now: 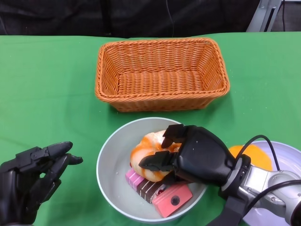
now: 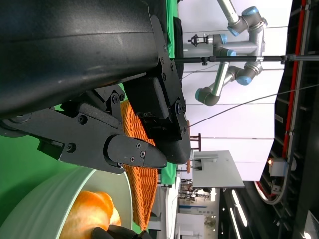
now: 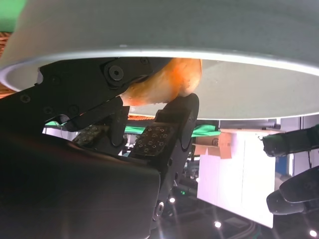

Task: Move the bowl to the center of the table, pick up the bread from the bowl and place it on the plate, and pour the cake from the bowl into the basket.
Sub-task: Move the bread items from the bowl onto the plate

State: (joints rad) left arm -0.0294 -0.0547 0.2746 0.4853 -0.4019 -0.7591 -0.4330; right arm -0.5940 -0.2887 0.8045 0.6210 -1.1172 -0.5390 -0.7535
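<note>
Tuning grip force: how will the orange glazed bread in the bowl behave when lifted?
The orange glazed bread looks rounded and glossy, so it may slip or roll. It is probably light and could dent under hard pressure. The right hand already has fingers around it inside the pale grey bowl.

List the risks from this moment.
The right hand closes on the bread while the bread lies against the cake; lifting may drag cake slices along. The bowl is unsupported by the left hand, so it may shift.
</note>
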